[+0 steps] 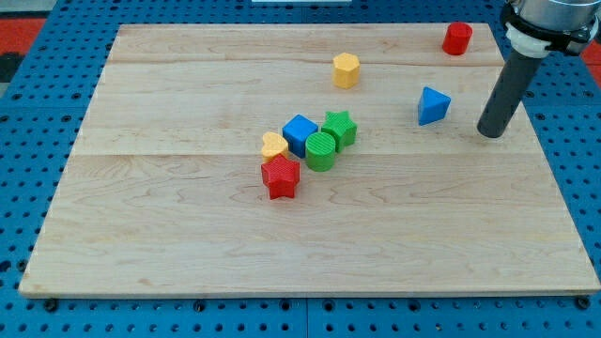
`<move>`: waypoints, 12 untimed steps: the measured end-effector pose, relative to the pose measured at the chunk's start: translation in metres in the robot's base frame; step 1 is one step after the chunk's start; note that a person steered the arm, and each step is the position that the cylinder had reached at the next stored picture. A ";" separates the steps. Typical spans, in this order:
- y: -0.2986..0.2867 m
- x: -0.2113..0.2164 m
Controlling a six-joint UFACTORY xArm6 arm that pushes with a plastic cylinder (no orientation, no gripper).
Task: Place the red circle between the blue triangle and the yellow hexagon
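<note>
The red circle sits near the view's top right corner of the wooden board. The blue triangle lies below and a little left of it. The yellow hexagon lies further left, near the view's top. My tip rests on the board just right of the blue triangle and slightly below it, with a small gap between them. The red circle is well above my tip.
A cluster sits mid-board: a blue cube, a green star, a green cylinder, a yellow heart-like block and a red star. The wooden board lies on a blue pegboard.
</note>
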State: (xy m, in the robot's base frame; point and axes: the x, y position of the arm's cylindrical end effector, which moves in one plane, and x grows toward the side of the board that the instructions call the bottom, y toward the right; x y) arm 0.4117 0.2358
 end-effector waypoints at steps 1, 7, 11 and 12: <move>0.005 0.000; 0.110 -0.053; 0.066 -0.173; 0.038 -0.185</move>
State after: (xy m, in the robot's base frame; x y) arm 0.2268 0.2739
